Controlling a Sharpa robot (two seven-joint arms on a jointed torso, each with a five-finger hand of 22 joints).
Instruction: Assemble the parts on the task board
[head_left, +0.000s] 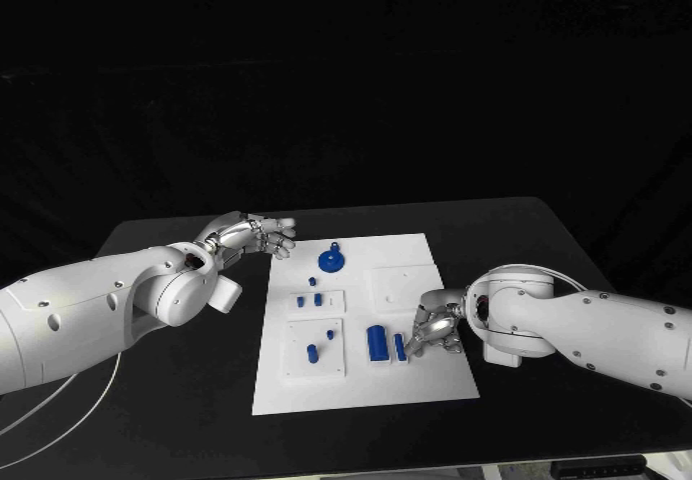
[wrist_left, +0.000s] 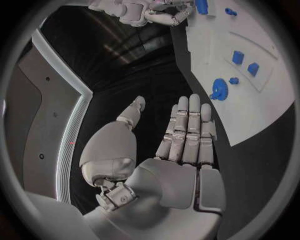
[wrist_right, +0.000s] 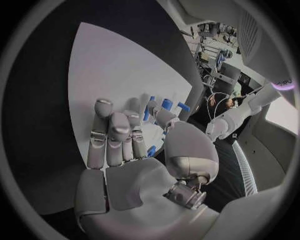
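We see a robotics lab: a black table (head_left: 173, 240) against a black backdrop, a white task board (head_left: 418, 385) on it, and equipment benches (wrist_right: 215, 47) behind.

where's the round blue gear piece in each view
Head view: the round blue gear lies on the task board near its far edge, close to the left hand.
Left wrist view: it lies on the board just beyond the fingertips.
Right wrist view: I cannot pick it out.
Shared landmark: the white task board.
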